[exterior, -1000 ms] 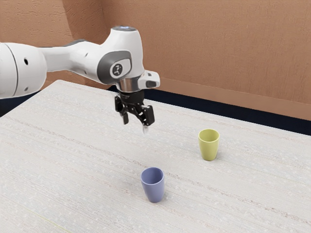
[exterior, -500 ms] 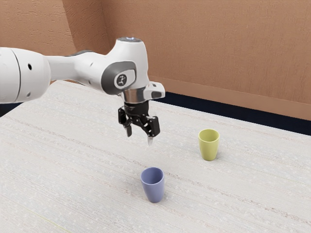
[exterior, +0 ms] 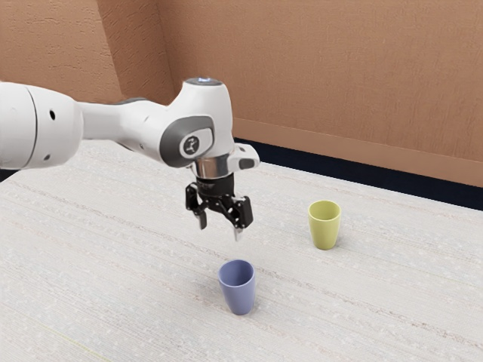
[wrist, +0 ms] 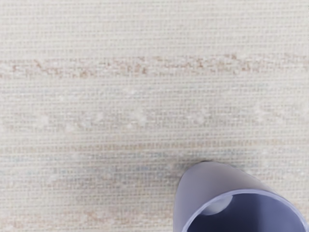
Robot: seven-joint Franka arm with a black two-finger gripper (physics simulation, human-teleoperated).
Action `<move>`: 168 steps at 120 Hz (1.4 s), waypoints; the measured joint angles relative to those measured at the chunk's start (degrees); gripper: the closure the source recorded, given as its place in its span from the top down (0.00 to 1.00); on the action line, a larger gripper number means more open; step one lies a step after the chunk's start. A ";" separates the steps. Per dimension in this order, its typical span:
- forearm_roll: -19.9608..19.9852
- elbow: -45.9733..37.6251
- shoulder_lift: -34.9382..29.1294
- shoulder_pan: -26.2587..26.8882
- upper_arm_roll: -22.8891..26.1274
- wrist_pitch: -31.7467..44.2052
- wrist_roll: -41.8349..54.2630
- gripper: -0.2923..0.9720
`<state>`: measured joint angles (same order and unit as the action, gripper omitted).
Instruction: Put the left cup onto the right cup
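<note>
Exterior view: the gripper (exterior: 220, 228) hangs above the bench (exterior: 106, 286) with its fingers apart, holding nothing. The purple cup (exterior: 237, 286) stands upright just below the gripper, not touching it. The yellow-green cup (exterior: 324, 224) stands upright, well apart, toward the exterior view's right. In the wrist view, the purple cup's open mouth lies near the hand.
</note>
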<state>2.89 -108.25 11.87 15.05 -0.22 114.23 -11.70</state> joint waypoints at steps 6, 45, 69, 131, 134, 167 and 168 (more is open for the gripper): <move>0.00 -0.48 0.06 0.22 0.02 0.24 -0.31 0.77; 0.12 -5.22 -2.05 0.59 0.04 2.46 -1.83 0.77; 0.63 -7.37 -2.67 0.56 0.04 4.05 -2.45 0.77; 1.01 -8.78 -0.83 0.50 0.04 6.47 -4.23 0.77; 1.07 -8.87 -0.67 0.52 0.04 6.63 -4.33 0.77; 1.38 -8.95 0.55 0.50 0.04 7.56 -5.19 0.77; 1.38 -8.95 0.58 0.50 0.04 7.57 -5.21 0.77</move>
<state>4.27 -117.19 12.44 15.56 -0.18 121.80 -16.90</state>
